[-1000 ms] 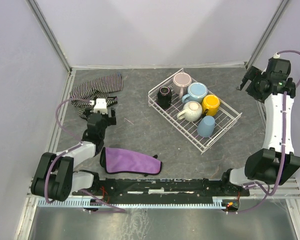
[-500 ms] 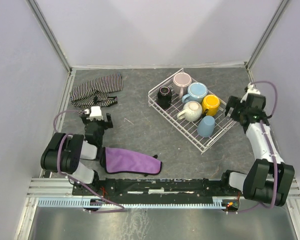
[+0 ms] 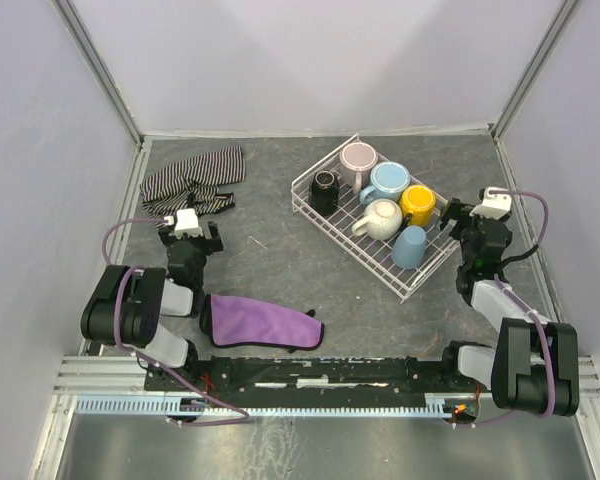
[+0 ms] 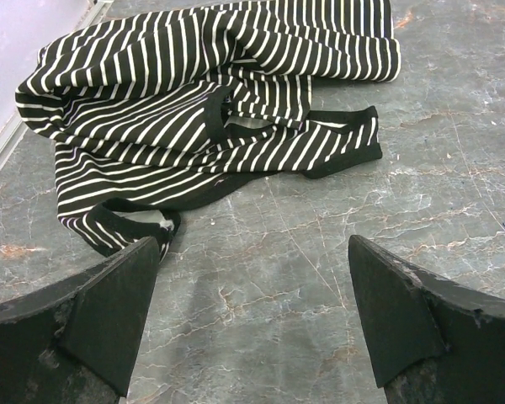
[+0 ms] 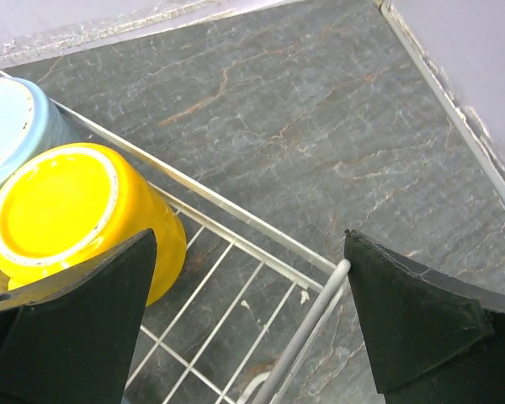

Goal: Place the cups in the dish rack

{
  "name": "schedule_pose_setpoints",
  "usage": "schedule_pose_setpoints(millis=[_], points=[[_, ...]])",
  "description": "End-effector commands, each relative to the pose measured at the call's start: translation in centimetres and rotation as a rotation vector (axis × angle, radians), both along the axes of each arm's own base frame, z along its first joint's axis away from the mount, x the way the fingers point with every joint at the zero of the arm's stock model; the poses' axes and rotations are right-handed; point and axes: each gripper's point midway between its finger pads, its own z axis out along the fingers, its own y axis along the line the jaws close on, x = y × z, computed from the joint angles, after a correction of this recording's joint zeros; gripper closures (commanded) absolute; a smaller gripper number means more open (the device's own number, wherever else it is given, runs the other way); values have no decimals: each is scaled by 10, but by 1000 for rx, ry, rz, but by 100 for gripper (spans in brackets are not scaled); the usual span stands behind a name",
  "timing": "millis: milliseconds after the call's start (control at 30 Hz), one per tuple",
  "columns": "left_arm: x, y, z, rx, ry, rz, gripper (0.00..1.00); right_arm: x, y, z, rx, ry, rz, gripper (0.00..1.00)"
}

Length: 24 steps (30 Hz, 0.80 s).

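Note:
The white wire dish rack (image 3: 348, 246) lies on the grey table right of centre. In it are several cups: black (image 3: 325, 183), pink (image 3: 358, 157), light blue (image 3: 389, 180), yellow (image 3: 418, 203), cream (image 3: 380, 217) and dusty blue (image 3: 408, 247). My right gripper (image 3: 460, 222) hangs low at the rack's right corner, open and empty. The right wrist view has my right gripper (image 5: 251, 244) over the rack rim (image 5: 236, 211), with the yellow cup (image 5: 67, 210) upside down and the light blue cup (image 5: 13, 126) to its left. At the left, my left gripper (image 3: 190, 236) is open over bare table, as my left gripper (image 4: 252, 252) shows.
A striped cloth (image 3: 192, 175) is bunched at the back left, just ahead of the left fingers in the left wrist view (image 4: 202, 109). A purple cloth (image 3: 260, 322) lies near the front edge. The enclosure wall stands close to the right of the rack.
The right arm has swung down from high at the far right to the rack's right corner. The rack has shifted slightly left. The left arm has folded back a little.

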Motion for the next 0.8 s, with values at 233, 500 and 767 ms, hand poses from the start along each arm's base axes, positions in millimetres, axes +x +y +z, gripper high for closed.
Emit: schedule_pose_setpoints(millis=[233,500,767], points=[[2,6,13,-30,-56,43,1,10,27,11,-59,-11,141,0],[2,7,13,-33,-56,52,1,11,18,75,-56,-17,82,0],[3,8,12,-34,-51,57,1,-22,-43,110,9,174,-356,0]])
